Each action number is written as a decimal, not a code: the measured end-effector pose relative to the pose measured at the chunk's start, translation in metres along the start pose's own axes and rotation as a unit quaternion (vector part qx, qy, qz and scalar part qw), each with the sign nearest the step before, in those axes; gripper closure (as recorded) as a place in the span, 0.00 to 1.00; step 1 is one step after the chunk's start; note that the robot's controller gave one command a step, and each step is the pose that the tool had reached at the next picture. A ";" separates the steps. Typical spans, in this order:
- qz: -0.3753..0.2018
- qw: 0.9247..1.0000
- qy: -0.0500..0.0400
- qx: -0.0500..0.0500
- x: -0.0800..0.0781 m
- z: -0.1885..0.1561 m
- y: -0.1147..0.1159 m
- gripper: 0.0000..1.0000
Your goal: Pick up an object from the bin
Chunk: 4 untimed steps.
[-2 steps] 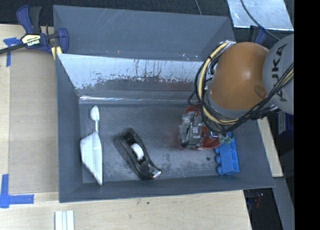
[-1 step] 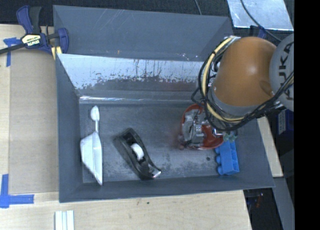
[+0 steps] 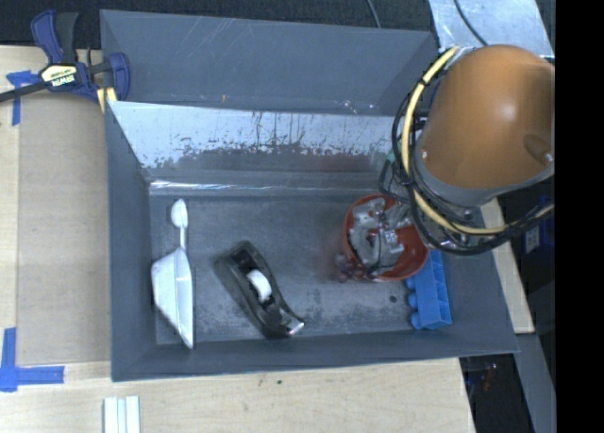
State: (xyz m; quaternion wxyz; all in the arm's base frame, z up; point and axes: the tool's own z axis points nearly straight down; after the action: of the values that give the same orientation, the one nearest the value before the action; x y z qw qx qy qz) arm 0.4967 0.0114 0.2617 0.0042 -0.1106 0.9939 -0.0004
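Note:
My gripper (image 3: 377,244) is low in the right part of the bin, directly above a round red thing (image 3: 412,259) that lies on the floor there. The gripper's metal body covers the middle of the red thing, and red rim shows on its left, top and right. A blue ridged block (image 3: 429,297) lies just right of and below the red thing, against the bin's right wall. How the gripper grips the red thing is hidden from this angle.
A black tape dispenser (image 3: 257,291) with a white roll lies slanted in the middle of the floor. A white scoop with a long handle (image 3: 176,290) rests along the left wall. The arm's orange dome and cables hang over the bin's right side.

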 end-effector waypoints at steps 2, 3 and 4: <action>0.032 0.999 -0.007 0.001 -0.038 0.064 -0.002 1.00; 0.110 0.994 -0.004 0.001 -0.008 0.065 -0.026 1.00; 0.100 0.995 -0.007 0.000 -0.008 0.094 -0.033 1.00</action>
State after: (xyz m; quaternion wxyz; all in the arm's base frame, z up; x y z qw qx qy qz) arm 0.5126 -0.0194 0.1679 0.0110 -0.0108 0.9999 0.0009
